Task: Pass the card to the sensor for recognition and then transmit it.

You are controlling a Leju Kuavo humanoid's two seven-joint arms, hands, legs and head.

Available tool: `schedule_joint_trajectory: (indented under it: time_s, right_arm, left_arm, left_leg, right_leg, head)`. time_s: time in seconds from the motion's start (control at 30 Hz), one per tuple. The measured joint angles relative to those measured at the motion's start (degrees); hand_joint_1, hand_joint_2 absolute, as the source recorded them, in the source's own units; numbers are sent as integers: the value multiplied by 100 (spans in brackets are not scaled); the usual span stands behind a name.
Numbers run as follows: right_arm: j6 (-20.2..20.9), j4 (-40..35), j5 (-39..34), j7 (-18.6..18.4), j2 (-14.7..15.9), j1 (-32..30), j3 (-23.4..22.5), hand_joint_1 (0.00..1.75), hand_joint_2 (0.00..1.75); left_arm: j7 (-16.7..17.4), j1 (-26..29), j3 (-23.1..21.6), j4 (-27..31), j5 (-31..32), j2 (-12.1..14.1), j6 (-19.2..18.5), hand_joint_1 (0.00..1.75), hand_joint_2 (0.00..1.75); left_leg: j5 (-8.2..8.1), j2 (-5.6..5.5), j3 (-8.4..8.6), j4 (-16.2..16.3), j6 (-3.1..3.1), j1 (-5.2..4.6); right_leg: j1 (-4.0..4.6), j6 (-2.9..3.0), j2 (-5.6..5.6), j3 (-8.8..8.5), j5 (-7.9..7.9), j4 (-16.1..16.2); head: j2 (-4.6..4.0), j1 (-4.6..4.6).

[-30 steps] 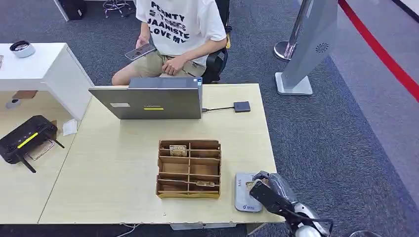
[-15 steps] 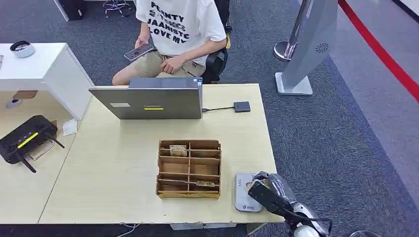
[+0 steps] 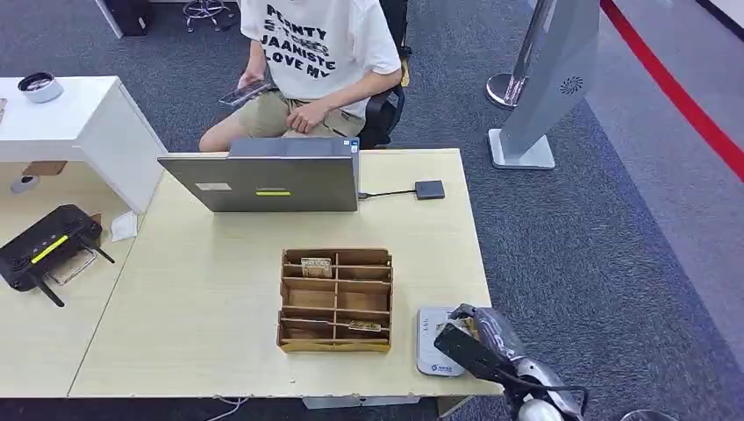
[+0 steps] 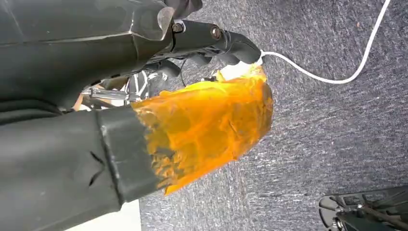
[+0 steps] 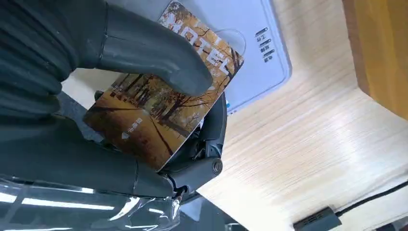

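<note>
**Card held over the reader**

The right robot hand (image 3: 469,344) pinches an autumn-printed card (image 5: 163,110) between thumb and fingers, holding it above the white sensor (image 3: 436,342) at the counter's (image 3: 202,307) near right edge. A wooden organizer (image 3: 336,299) sits just left of the sensor. The left robot hand (image 4: 202,48) hangs over carpet, fingers curled, nothing visibly in its grasp. A person (image 3: 320,53) sits behind a laptop (image 3: 272,182) on the far side.

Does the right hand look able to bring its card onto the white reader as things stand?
Probably yes: the right hand holds the autumn-print card just above the white card reader, nothing between.
</note>
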State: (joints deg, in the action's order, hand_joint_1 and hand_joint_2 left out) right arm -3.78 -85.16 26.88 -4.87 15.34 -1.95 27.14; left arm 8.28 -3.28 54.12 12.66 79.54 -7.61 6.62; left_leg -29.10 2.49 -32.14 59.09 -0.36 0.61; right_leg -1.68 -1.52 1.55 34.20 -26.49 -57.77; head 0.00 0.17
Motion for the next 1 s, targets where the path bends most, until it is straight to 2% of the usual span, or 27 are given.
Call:
schedule_joint_trajectory:
  time_s: [0.53, 0.73, 1.0]
  right_arm:
    - [-505, 5, 1852, -680, -162, 184, 496, 175, 175]
    - [-647, -6, 2187, -772, -225, 185, 569, 175, 175]
    - [-1158, -124, 2425, -706, -337, 58, 564, 175, 175]
  left_arm:
    - [35, 0, 13, 0, -17, -4, 2, 5, 0]
    - [37, 0, 22, 0, -20, -4, 4, 5, 0]
    - [61, 2, 31, 0, -35, -15, 15, 3, 0]
  left_leg:
    - [0, 1, 10, 0, 0, 1]
    - [0, 0, 10, 0, 0, 0]
    - [0, 0, 9, 0, 0, 0]
  right_leg:
    - [0, 0, -1, -9, 0, 0]
    - [0, 0, -1, -9, 0, 1]
    - [0, 0, 0, -8, 0, 1]
  head:
    - [0, 0]
    - [0, 2]
    - [0, 0]
